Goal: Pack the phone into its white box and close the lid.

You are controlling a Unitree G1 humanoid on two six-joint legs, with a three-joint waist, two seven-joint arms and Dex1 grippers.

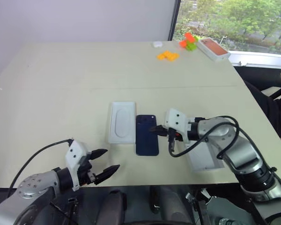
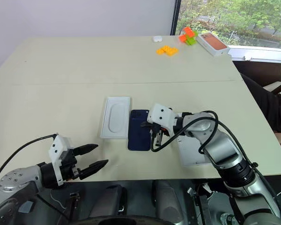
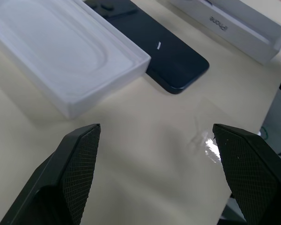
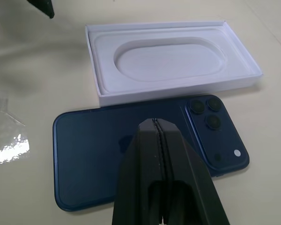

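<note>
Lying face down near the front middle of the table (image 1: 61, 84), the phone (image 1: 146, 136) sits flush along the right wall of the white box (image 1: 122, 122), whose floor has an oval recess; in the head views broad bare tabletop spreads behind and to the left of both. The right gripper (image 1: 154, 129), fingers pressed together and holding nothing, hangs at the phone's right long edge, and the lid (image 1: 205, 157) lies under that arm near the table's front edge. The left gripper (image 1: 106, 163) stands spread wide and empty by the front edge, well apart from the box. From the left wrist, bare table separates its fingertips (image 3: 82, 140) from the box's near corner. From the right wrist, the shut fingers (image 4: 160, 154) overlap the phone's back, camera cluster at the far end.
</note>
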